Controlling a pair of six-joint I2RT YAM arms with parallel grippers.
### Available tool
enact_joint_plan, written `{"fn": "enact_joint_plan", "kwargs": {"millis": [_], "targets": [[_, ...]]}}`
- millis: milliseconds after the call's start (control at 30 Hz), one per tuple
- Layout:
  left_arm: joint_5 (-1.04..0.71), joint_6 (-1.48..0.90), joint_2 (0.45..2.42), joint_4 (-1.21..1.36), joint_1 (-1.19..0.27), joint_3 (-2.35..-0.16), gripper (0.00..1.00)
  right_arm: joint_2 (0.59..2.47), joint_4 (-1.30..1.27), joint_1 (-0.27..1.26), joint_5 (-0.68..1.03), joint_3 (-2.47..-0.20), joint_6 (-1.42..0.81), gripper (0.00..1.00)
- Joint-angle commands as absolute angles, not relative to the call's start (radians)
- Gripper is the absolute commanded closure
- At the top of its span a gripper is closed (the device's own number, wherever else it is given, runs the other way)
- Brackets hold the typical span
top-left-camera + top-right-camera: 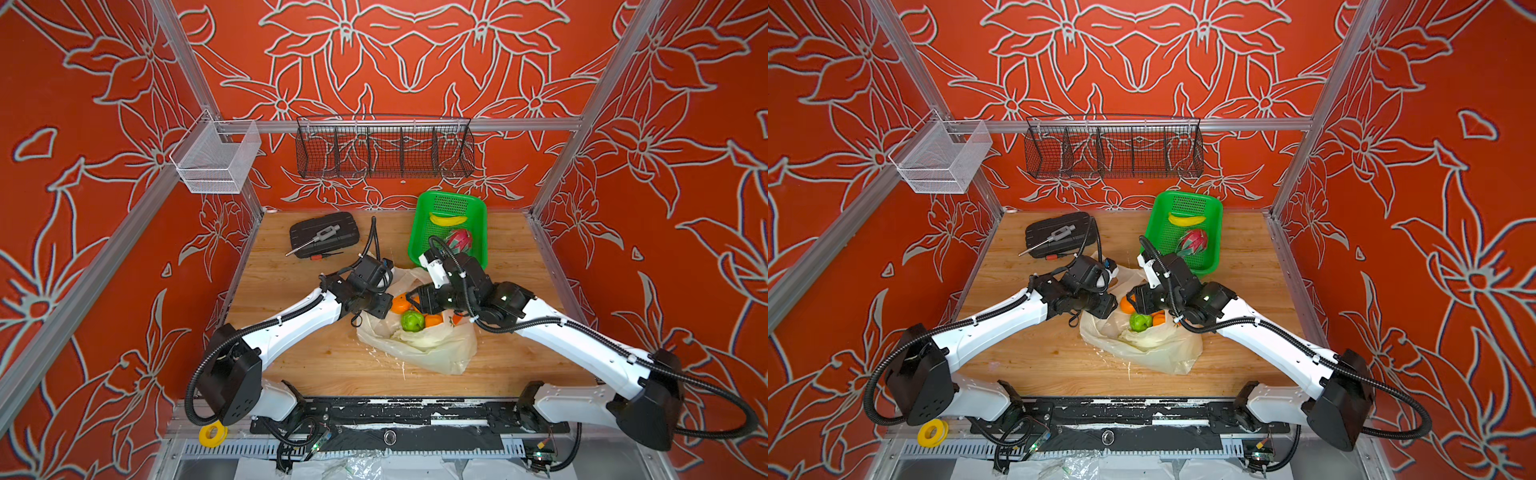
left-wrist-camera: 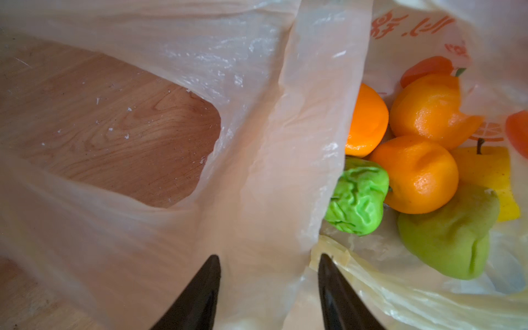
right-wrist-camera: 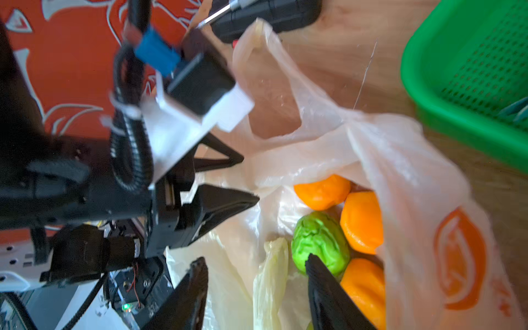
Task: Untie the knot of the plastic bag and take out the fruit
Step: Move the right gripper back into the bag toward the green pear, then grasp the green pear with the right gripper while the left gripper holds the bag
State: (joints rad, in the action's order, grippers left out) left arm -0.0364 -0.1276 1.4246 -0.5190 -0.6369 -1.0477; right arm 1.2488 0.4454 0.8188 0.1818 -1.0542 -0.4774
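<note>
- The bag (image 1: 419, 353) lies slumped mid-surface (image 1: 311, 357), its mouth open between your two pincers. No knot shows, so I judge the untying done and the fruit (image 1: 411, 318) next.
- The fruit sits heaped inside the mouth: oranges (image 2: 414, 174), a green fruit (image 3: 320, 243) and others beside them. The dragon fruit (image 1: 1194, 241) already lies in the basket (image 1: 415, 232) just behind the bag.
- Your right pincer (image 3: 254, 263) stands apart at the mouth. One finger is over the green fruit and a pale fold (image 3: 271, 274) of bag is between the jaws. Shift until fruit, not fold, sits between them before you close.
- Your left pincer (image 2: 268, 258) is apart too, astride the bag's side panel (image 2: 285, 143), clamping nothing. Pinch that panel to keep the mouth wide and the bag down.
- Lift slowly, because the thin plastic may cling and come along.
</note>
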Motion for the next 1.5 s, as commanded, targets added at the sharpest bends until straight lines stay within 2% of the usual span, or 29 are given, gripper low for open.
{"fn": "enact_joint_plan", "kwargs": {"millis": [0,200,367,567,700,833,1033,1167,1367,1467], "targets": [[-0.045,-0.13,1.435,-0.506,-0.637,-1.064,0.51,1.284,0.532,0.858,0.165,-1.049,-0.457,0.48],[-0.065,-0.135,1.453,-0.506,-0.629,-1.078,0.6,1.276,0.653,0.932,0.167,-0.943,-0.499,0.57],[-0.123,-0.155,1.459,-0.506,-0.629,-1.083,0.75,1.223,0.757,0.969,0.202,-0.835,-0.526,0.59],[-0.199,-0.191,1.475,-0.455,-0.629,-1.047,0.75,1.192,0.698,1.003,0.254,-0.705,-0.613,0.6],[-0.212,-0.205,1.499,-0.456,-0.629,-1.042,0.75,1.209,0.7,1.006,0.222,-0.728,-0.603,0.57],[-0.222,-0.225,1.465,-0.444,-0.629,-1.016,0.71,1.197,0.684,1.006,0.122,-0.827,-0.567,0.52],[-0.238,-0.253,1.375,-0.45,-0.629,-0.976,0.54,1.255,0.583,1.006,-0.04,-0.957,-0.527,0.46],[-0.203,-0.289,1.301,-0.462,-0.63,-0.954,0.49,1.336,0.554,1.006,-0.158,-1.021,-0.491,0.43],[-0.135,-0.344,1.175,-0.519,-0.629,-0.921,0.47,1.504,0.593,0.996,-0.248,-1.117,-0.441,0.4],[-0.122,-0.358,1.105,-0.527,-0.63,-0.887,0.45,1.563,0.6,0.988,-0.253,-1.137,-0.419,0.3]]}}
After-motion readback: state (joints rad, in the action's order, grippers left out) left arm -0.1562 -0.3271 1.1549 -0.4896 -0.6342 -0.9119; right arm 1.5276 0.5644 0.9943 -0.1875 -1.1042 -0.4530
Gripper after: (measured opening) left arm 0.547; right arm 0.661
